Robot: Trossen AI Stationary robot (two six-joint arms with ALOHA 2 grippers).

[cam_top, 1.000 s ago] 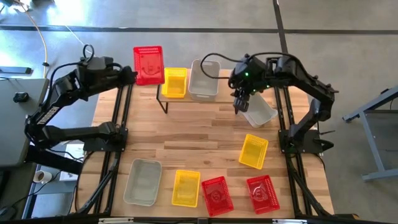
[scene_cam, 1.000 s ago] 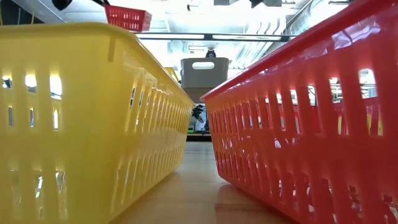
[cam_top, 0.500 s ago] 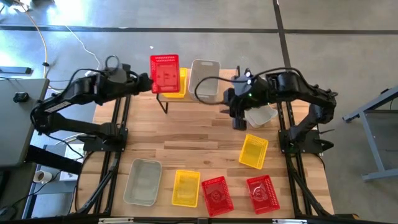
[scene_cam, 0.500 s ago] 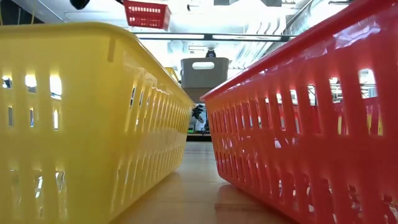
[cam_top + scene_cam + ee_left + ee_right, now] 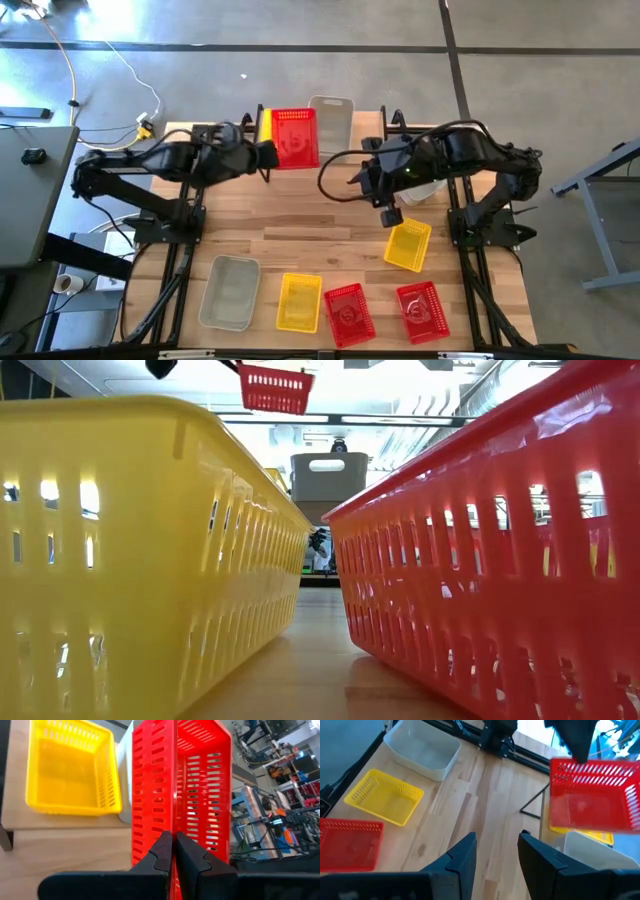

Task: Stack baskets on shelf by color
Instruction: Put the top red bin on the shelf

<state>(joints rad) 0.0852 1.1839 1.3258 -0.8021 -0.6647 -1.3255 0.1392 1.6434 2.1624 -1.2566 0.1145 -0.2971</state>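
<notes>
Left gripper (image 5: 262,154) has carried red basket (image 5: 295,137) over shelf (image 5: 60,822) — right gripper (image 5: 391,214) withdrawn.

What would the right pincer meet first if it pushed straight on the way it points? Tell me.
Probably bare tabletop: the open right pincer aims down at wood. The red basket held by the left pincer sits off to one side; depth is unclear.

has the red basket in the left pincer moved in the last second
Yes. In the high view the red basket, held by the left pincer, has travelled rightward, from left of the yellow basket on the shelf to over it, nearing the grey basket.
</notes>
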